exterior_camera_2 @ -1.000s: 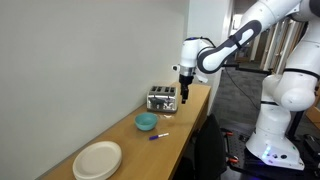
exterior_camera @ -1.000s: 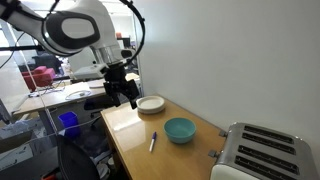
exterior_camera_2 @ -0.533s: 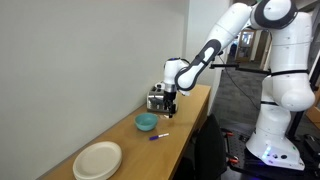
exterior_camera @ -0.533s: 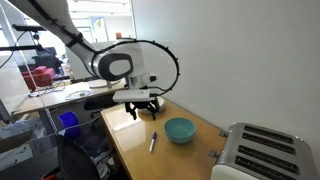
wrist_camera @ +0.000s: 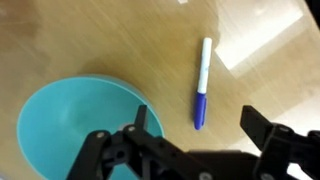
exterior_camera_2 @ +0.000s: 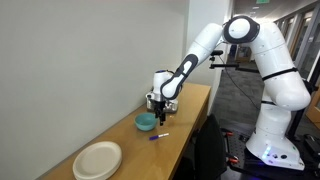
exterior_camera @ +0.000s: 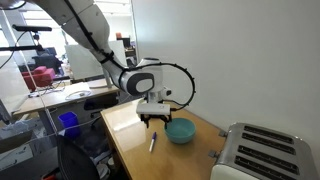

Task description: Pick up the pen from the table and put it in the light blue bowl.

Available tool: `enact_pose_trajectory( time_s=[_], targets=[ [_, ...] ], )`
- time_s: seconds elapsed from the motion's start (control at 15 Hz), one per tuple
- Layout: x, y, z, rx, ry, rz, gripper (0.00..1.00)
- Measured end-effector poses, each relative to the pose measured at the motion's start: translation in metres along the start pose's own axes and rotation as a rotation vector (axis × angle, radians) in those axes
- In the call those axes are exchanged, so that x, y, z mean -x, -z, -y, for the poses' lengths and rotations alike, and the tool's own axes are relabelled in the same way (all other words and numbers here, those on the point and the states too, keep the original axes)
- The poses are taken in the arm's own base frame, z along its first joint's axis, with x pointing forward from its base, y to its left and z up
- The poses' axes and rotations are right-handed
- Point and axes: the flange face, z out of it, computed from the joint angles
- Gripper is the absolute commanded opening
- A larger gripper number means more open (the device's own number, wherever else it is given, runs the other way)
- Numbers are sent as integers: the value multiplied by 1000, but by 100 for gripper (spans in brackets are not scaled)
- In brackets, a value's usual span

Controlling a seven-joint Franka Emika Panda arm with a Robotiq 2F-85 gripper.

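Note:
The pen (wrist_camera: 202, 82), blue-and-white, lies flat on the glossy wooden table (wrist_camera: 260, 40), just right of the teal-blue bowl (wrist_camera: 75, 125). My gripper (wrist_camera: 198, 125) is open and empty, and hovers above the table with the pen's blue end between its jaws in the wrist view. In both exterior views the gripper (exterior_camera: 155, 118) (exterior_camera_2: 160, 115) hangs above the pen (exterior_camera: 153, 141) (exterior_camera_2: 158, 136), beside the bowl (exterior_camera: 180, 130) (exterior_camera_2: 146, 122).
A silver toaster (exterior_camera: 262, 153) stands at one end of the table (exterior_camera: 125, 140). A flat white dish (exterior_camera_2: 97, 160) lies at the other end. A wall runs along the table's far side. The robot base (exterior_camera_2: 270, 140) stands beside the table.
The arm has swung along the table from near the toaster's end and lowered. The gripper now hovers over the pen beside the bowl. The pen and bowl have not moved.

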Motion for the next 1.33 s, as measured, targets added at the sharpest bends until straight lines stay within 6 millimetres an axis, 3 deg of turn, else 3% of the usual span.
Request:
enact_pose_trajectory(
  time_s=[0.33,0.8,1.33],
  targets=[
    [2,-32,1,-26,20,33,100],
    [-6,-55,21,-50,40,61,100],
    [-16,-42,32,7,27,50,100]
  ],
)
